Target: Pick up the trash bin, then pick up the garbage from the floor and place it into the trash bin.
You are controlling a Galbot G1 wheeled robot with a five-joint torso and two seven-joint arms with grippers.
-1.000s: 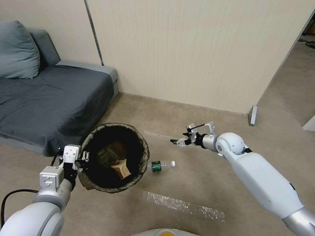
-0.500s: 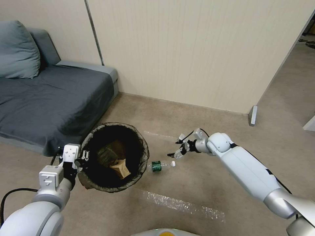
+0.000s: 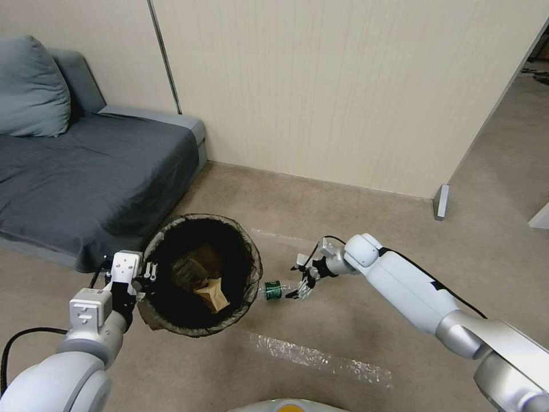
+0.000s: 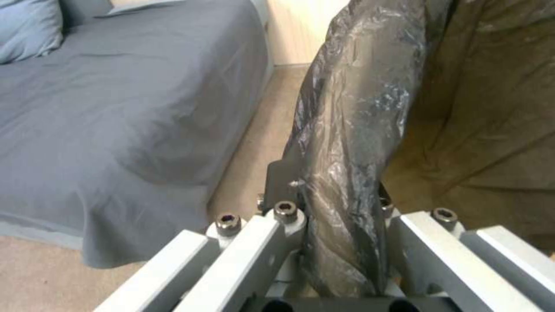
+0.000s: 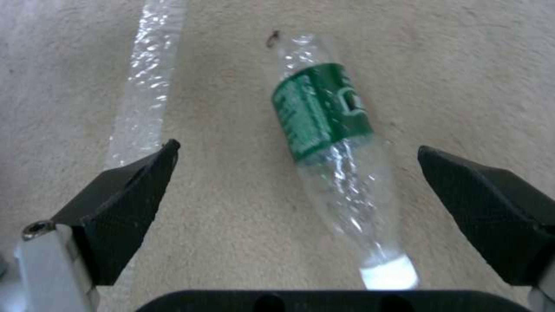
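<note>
Though lined — trash bin with paper bag

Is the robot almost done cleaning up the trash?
Partly. The left gripper holds the trash bin by its rim, with a brown paper bag already inside. The right gripper hangs open over the bottle, which lies on the floor, not yet grabbed.

The right gripper is lower and nearer the robot than a second ago, swung left toward the bottle. From the open floor right of the bottle, it now hangs over the cap end, its fingers spread on either side.
</note>
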